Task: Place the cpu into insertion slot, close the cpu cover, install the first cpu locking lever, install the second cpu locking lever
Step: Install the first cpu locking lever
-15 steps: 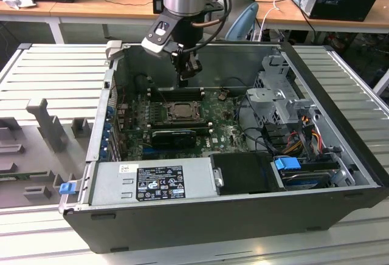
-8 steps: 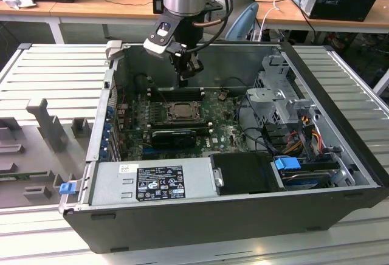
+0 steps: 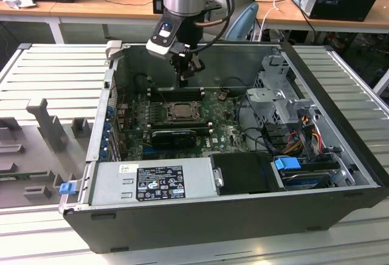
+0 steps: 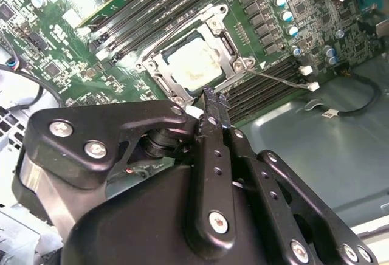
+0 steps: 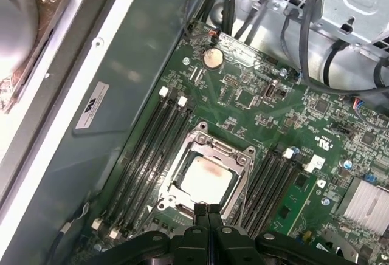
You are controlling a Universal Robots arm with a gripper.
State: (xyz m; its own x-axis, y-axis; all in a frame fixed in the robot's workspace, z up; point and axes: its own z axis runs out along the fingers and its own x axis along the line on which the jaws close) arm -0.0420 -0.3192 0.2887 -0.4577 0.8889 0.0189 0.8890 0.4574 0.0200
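The open computer case [image 3: 243,222] lies on its side around the fingers, with the grey power supply [image 3: 152,183] well away from them along the near wall in the exterior view. The green motherboard [image 3: 225,134] spreads beneath the fingertips. Long black RAM slots [image 5: 152,149] run on both sides of the socket, and one bank passes close under the fingers.

The gripper [image 3: 182,79] hangs down from the arm inside the case. In both wrist views its black fingers [image 5: 200,219] are pressed together tip to tip, with nothing pinched between them [image 4: 213,98].

The insertion slot [image 3: 180,110] sits just beyond the fingertips, a little lower than they are. Whether the tips touch its rim I cannot tell.

The cpu cover [image 5: 222,149] lies flat down over the slot, its silver frame nearest the fingertips at one edge.

The cpu [image 5: 206,177] rests inside the slot, its pale face showing through the cover's window, just ahead of the closed tips [image 4: 193,64] and apart from them.

A thin metal lever [image 4: 282,79] reaches out from a corner of the frame, to one side of the fingers, and crosses over the RAM slots.

A small round coin battery [image 5: 212,58] sits on the board well beyond the socket, far from the fingers
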